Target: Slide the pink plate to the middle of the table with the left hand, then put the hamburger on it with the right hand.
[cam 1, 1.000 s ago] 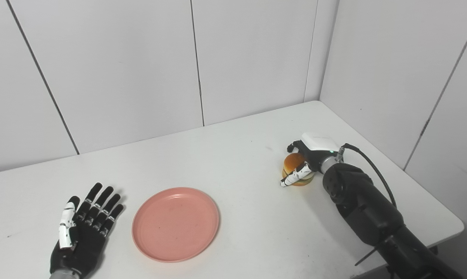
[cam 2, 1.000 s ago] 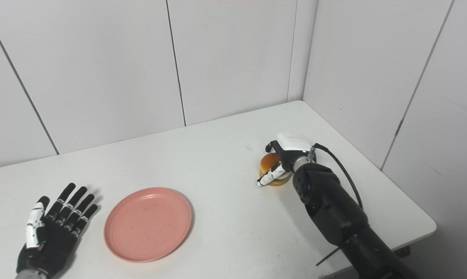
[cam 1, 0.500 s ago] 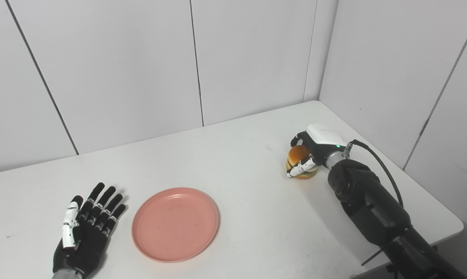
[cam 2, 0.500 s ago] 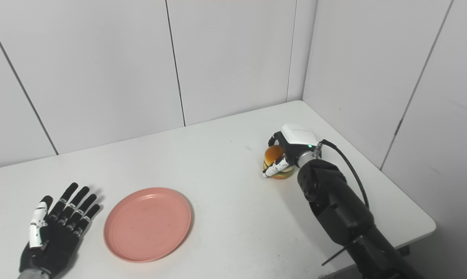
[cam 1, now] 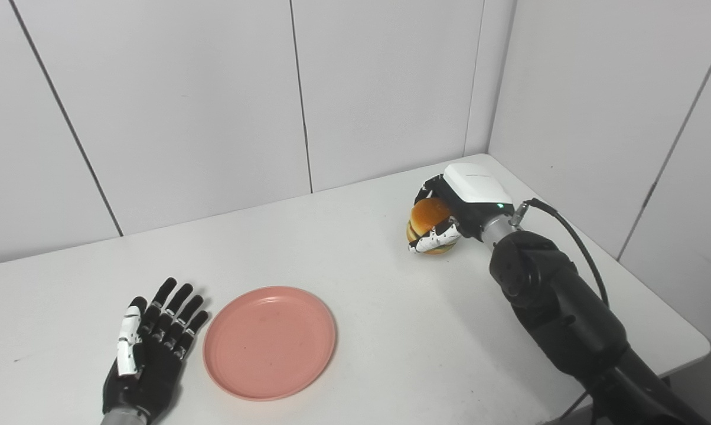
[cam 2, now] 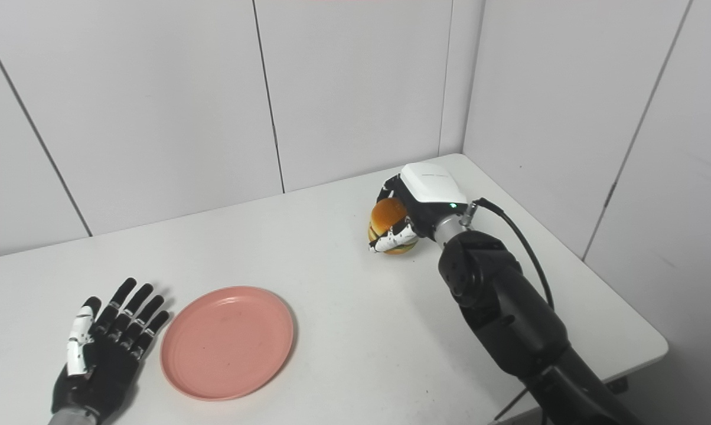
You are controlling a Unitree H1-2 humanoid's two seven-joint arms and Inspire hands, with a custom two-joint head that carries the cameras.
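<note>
Hamburger [cam 1: 429, 216] in right hand [cam 1: 450, 206], alike in both views

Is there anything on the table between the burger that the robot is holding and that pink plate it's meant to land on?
Nothing visible. The right hand grips the round orange-bun hamburger, and only bare white table lies between it and the round pink plate. The open left hand rests to the left of the plate.
</note>
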